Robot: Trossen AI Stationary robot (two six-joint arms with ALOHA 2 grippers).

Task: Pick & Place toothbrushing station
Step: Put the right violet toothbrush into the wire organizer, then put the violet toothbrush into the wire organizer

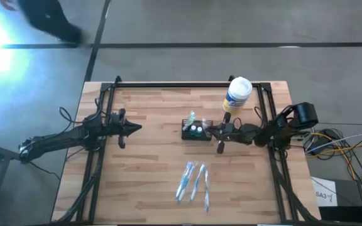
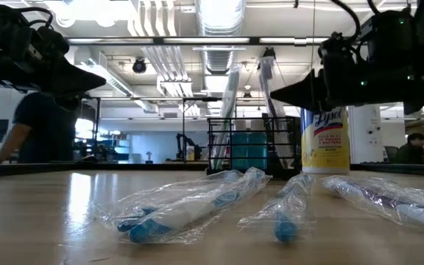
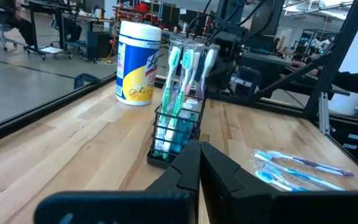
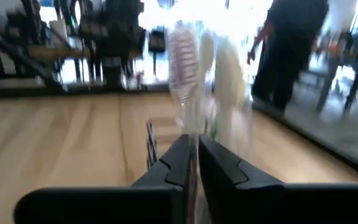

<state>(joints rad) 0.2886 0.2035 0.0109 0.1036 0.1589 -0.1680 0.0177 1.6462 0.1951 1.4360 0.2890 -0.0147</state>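
The toothbrushing station, a small black wire-mesh caddy (image 1: 197, 132), stands on its base near the table's middle. Toothbrushes stand upright in it (image 3: 179, 68). It also shows in the low view (image 2: 252, 143) and, blurred, in the right wrist view (image 4: 149, 146). My right gripper (image 1: 210, 130) is shut, level, at the caddy's right end, a little above its rim. My left gripper (image 1: 138, 128) is shut and empty, left of the caddy and pointing at it, with bare table between (image 3: 199, 152). My right gripper's shut fingertips (image 4: 185, 146) stand right at the caddy's right end, coming level from the table's right side. I cannot tell whether they touch the wire or the toothbrushes.
A white canister with a yellow label (image 1: 238, 94) stands behind and right of the caddy, close to my right arm. Several plastic-wrapped toothbrushes (image 1: 193, 182) lie on the table toward the near edge. A black frame (image 1: 187, 84) rims the table. A person (image 2: 39, 125) stands beyond the table.
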